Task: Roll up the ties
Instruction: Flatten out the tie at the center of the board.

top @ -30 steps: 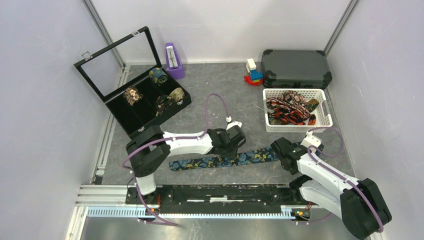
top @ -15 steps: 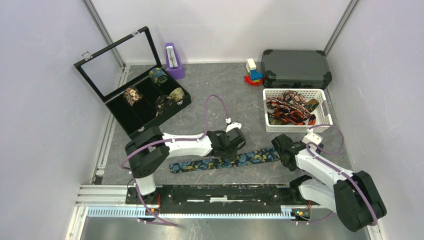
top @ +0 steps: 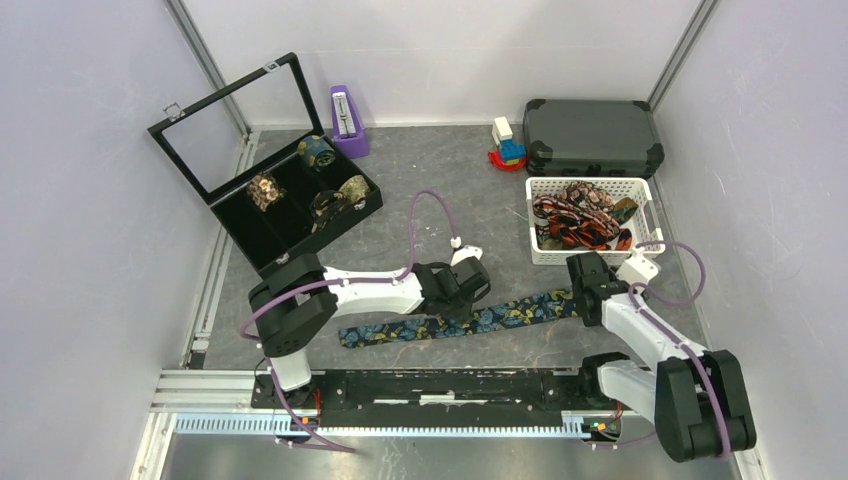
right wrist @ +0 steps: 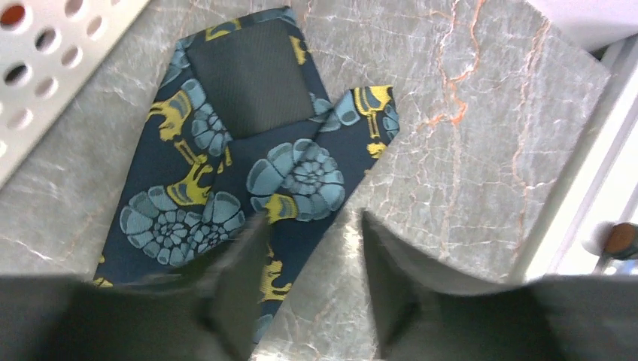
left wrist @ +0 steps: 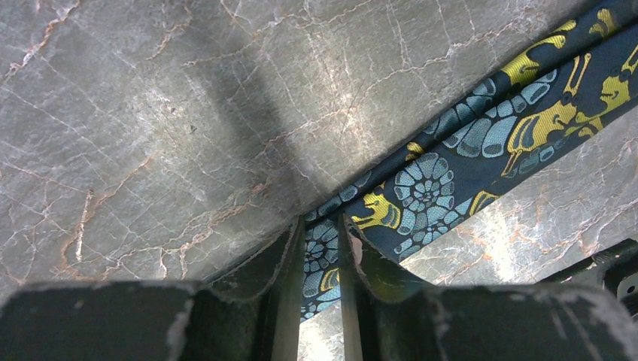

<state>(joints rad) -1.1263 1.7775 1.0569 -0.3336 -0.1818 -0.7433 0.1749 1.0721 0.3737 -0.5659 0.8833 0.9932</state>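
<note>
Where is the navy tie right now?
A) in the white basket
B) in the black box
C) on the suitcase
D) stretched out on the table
D: the navy tie lies stretched out flat on the table, not in any container.

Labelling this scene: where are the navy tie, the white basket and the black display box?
navy tie point(top: 505, 315): top view, flat patterned stretch.
white basket point(top: 595, 256): top view, near wall.
black display box point(top: 248, 235): top view, bare compartment floor.
</note>
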